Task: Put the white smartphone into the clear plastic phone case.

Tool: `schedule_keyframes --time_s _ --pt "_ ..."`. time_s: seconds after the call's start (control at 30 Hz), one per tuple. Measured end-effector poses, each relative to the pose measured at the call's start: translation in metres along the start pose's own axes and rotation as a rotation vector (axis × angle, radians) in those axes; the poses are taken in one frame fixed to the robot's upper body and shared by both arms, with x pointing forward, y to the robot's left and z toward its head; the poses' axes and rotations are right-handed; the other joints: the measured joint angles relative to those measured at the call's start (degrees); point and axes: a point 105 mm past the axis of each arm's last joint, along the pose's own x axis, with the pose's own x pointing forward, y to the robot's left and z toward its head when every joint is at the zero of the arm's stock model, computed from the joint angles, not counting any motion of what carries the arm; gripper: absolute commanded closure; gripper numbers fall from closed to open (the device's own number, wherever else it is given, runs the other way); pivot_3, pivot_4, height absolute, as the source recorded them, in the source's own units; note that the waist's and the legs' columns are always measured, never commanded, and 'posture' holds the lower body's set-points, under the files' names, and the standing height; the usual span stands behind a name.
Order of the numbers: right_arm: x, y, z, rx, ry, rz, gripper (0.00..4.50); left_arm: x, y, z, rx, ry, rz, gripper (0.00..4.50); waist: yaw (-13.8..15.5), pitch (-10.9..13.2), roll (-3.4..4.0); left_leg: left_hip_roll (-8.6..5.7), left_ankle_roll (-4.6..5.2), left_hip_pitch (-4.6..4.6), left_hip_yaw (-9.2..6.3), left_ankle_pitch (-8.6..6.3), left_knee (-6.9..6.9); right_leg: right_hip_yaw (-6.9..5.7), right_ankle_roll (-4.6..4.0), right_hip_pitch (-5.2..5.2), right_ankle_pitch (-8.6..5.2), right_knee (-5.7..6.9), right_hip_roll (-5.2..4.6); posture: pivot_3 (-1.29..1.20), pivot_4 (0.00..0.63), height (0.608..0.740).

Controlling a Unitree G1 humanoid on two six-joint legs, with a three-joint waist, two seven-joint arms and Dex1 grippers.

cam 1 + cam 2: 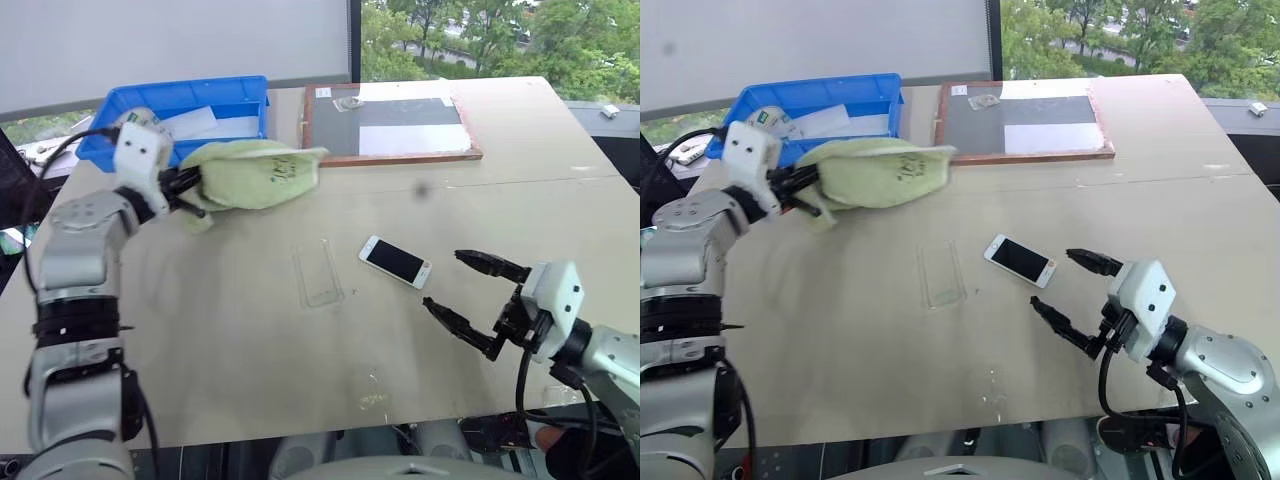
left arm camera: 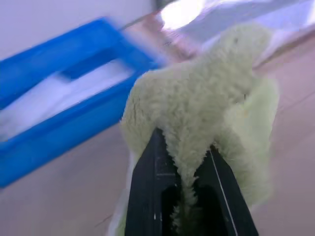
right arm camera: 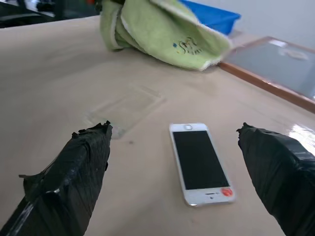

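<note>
White smartphone [image 1: 395, 261] lies screen-up on the table [image 1: 230, 340] just right of centre in the head views, with the clear plastic phone case [image 1: 319, 272] flat on the tabletop just to its left, apart from it. At lower right, the right gripper [image 1: 470, 296] hovers beside the phone with its two black fingers spread wide and nothing between them. At upper left, the left gripper [image 1: 185, 188] is clamped on a pale green cloth [image 1: 255, 173], held up in front of the blue bin [image 1: 180, 115]; a wood-framed dark board [image 1: 385, 122] lies at upper centre.

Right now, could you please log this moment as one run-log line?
left gripper: shut on green towel | right gripper: open, facing white smartphone | clear plastic phone case: empty
</note>
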Motion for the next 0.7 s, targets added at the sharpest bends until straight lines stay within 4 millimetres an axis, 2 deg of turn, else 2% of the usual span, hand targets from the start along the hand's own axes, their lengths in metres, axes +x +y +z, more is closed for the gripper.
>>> schedule_keyframes --time_s 0.03,0.07,0.1,0.13,0.17,0.27,0.33,0.37,0.47,0.53,0.6,0.7 --pt "0.0 0.0 -0.004 0.015 0.008 0.008 0.0 -0.008 0.006 -0.026 0.031 0.09 0.018 4.16 -0.1 0.0 0.0 0.0 0.01 0.16 0.2 0.0 -0.18 0.2 -0.01 0.0 0.0 0.0 -0.02 0.0 0.15 0.74" --pt "0.001 -0.001 -0.006 0.022 0.01 0.01 0.0 -0.012 0.003 -0.039 0.037 0.127 0.002 3.84 0.1 0.0 -0.01 0.01 0.01 0.15 0.21 0.0 -0.19 0.21 -0.01 0.0 0.0 0.0 -0.02 0.0 0.15 0.74" --pt "0.002 -0.001 -0.006 0.024 0.009 0.015 0.0 -0.014 -0.004 -0.05 0.029 0.15 -0.03 3.56 0.3 0.0 -0.02 0.02 0.01 0.14 0.2 -0.01 -0.18 0.19 -0.01 0.0 0.0 -0.01 -0.03 0.0 0.15 0.74" --pt "0.005 -0.002 -0.004 0.012 -0.002 0.025 0.0 -0.015 -0.015 -0.058 -0.006 0.158 -0.068 2.96 0.7 0.0 -0.08 0.02 0.02 0.1 0.14 -0.01 -0.15 0.11 -0.01 0.0 0.0 -0.02 -0.05 0.0 0.15 0.74" --pt "0.005 -0.002 -0.004 0.01 -0.006 0.028 0.0 -0.015 -0.018 -0.058 -0.014 0.154 -0.078 2.62 1.1 0.0 -0.14 0.02 0.02 0.07 0.08 -0.01 -0.12 0.06 -0.01 0.0 0.0 -0.01 -0.05 0.0 0.15 0.74" --pt "0.006 0.0 -0.004 0.01 -0.012 0.05 0.0 -0.02 -0.024 -0.044 -0.116 0.081 -0.126 1.45 1.8 -0.1 -0.38 0.06 0.02 0.01 -0.1 -0.01 -0.11 -0.11 -0.05 0.0 0.02 -0.02 -0.01 0.0 0.15 0.74" --pt "0.006 0.0 -0.006 0.02 -0.005 0.053 0.0 -0.031 -0.035 -0.014 -0.204 -0.021 -0.26 0.56 1.8 -0.1 -0.4 0.07 0.02 0.0 -0.11 -0.01 -0.08 -0.12 -0.07 0.0 0.03 -0.01 -0.02 0.0 0.15 0.74" --pt "0.005 0.002 -0.008 0.027 -0.001 0.06 0.0 -0.043 -0.048 0.003 -0.235 -0.049 -0.4 0.13 1.6 -0.1 -0.41 0.08 0.02 -0.02 -0.1 -0.02 -0.09 -0.11 -0.08 0.0 0.03 -0.01 0.0 0.0 0.15 0.74" --pt "0.003 0.003 -0.012 0.041 0.008 0.063 0.0 -0.073 -0.082 0.037 -0.204 -0.051 -0.728 0.13 1.3 0.0 -0.31 0.08 0.02 0.08 0.04 -0.02 -0.15 0.02 -0.08 -0.01 0.02 0.0 0.01 0.0 0.15 0.74" --pt "0.003 0.004 -0.012 0.045 0.012 0.063 0.0 -0.084 -0.105 0.049 -0.146 -0.05 -0.893 0.13 1.4 -0.1 -0.14 0.09 0.03 0.19 0.2 -0.02 -0.19 0.14 -0.06 0.02 0.01 0.02 0.01 0.0 0.15 0.74" --pt "0.001 0.005 -0.013 0.049 0.023 0.076 0.0 -0.083 -0.13 0.048 -0.039 -0.027 -1.033 0.13 1.5 -0.1 -0.05 0.16 0.03 0.22 0.34 -0.02 -0.19 0.17 -0.03 0.02 0.0 0.03 0.03 0.0 0.15 0.74" --pt "-0.003 0.008 -0.012 0.04 0.041 0.088 0.0 -0.072 -0.151 0.037 0.126 -0.005 -1.154 0.13 1.7 -0.1 -0.08 0.44 0.03 0.21 0.43 -0.02 -0.18 0.18 -0.29 0.01 0.17 -0.03 0.25 0.0 0.15 0.74"
